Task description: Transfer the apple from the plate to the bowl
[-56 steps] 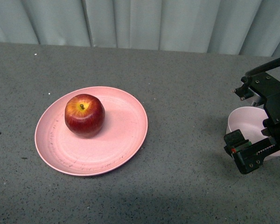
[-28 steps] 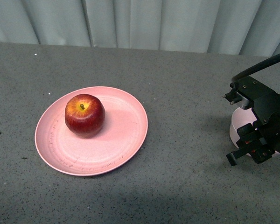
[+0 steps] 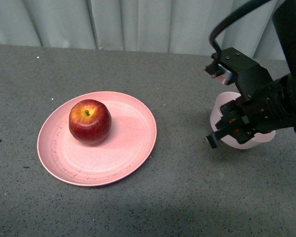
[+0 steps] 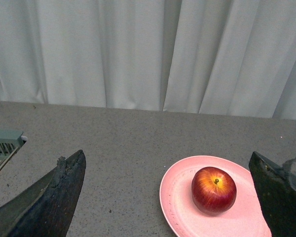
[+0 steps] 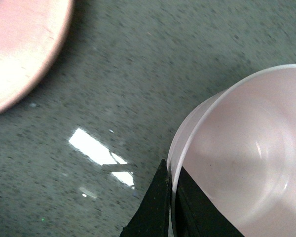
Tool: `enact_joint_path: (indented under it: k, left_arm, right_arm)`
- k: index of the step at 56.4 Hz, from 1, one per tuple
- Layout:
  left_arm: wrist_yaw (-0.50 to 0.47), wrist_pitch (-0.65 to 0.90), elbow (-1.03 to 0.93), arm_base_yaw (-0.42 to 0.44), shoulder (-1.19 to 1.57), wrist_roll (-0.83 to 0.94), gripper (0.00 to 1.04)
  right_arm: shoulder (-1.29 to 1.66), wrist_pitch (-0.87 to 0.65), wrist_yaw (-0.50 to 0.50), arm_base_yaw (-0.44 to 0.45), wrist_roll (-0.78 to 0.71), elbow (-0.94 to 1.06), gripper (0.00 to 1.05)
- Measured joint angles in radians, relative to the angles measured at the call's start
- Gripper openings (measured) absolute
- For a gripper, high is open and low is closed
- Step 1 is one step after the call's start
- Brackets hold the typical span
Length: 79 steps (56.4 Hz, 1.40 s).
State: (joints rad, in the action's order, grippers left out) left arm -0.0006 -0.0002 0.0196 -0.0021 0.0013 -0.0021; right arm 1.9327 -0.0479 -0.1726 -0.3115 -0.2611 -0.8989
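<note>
The dark-red apple (image 3: 90, 121) sits on the left half of the wide salmon-pink plate (image 3: 128, 143), seen too in the left wrist view as apple (image 4: 213, 189) on plate (image 4: 177, 197). To the right, my right gripper (image 3: 229, 123) is shut on the rim of the pale-pink bowl (image 3: 219, 112), which sits tilted under the arm. In the right wrist view the two black fingers (image 5: 158, 207) pinch the bowl (image 5: 246, 168) wall, one inside and one outside. My left gripper (image 4: 170, 197) is open, its fingers wide apart, back from the plate.
The grey speckled table (image 3: 187, 197) runs back to a pale curtain (image 3: 138, 24). A stretch of bare table lies between plate and bowl. The plate's edge (image 5: 24, 49) shows in a corner of the right wrist view. A grey-green object (image 4: 5, 140) lies at the left wrist view's edge.
My right arm has carried the bowl leftward, toward the plate, and the arm has risen and swung over it. The apple and plate have not moved.
</note>
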Motion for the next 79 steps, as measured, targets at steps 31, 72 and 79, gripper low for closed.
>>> enact_joint_path:
  k: [31, 72, 79]
  left_arm:
    - [0.000, 0.000, 0.000, 0.000, 0.000, 0.000, 0.98]
    - [0.000, 0.000, 0.000, 0.000, 0.000, 0.000, 0.98]
    - [0.000, 0.000, 0.000, 0.000, 0.000, 0.000, 0.98]
  right_arm:
    - [0.087, 0.001, -0.042, -0.168, 0.087, -0.091, 0.01]
    - [0.030, -0.184, -0.002, -0.161, 0.165, -0.027, 0.71]
    - [-0.060, -0.325, 0.114, -0.138, 0.183, 0.048, 0.90]
